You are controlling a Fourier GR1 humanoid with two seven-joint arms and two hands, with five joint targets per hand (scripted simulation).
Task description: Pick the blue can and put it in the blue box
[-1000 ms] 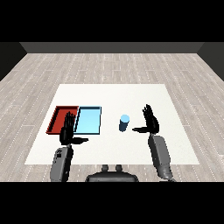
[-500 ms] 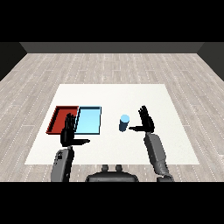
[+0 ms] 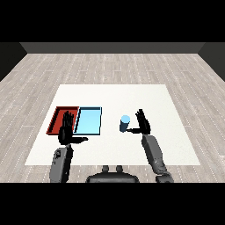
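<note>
Blue can (image 3: pixel 125 123) upright on the white table (image 3: pixel 114 94), right of the light blue tray (image 3: pixel 88 121) and apart from it. Right hand (image 3: pixel 143 125) just beside the can on its right side, fingers straight and spread upward, thumb reaching toward the can's lower part; contact between thumb and can impossible to tell. Nothing held. Left hand (image 3: pixel 67 132) raised at the near edge of the red tray (image 3: pixel 60 119), partly overlapping it in the view, fingers straight and upright, thumb stretched out to the right; likewise wide and holding nothing. Red and light blue trays side by side, touching, red one on the left. Grey forearms entering from the lower corners.
</note>
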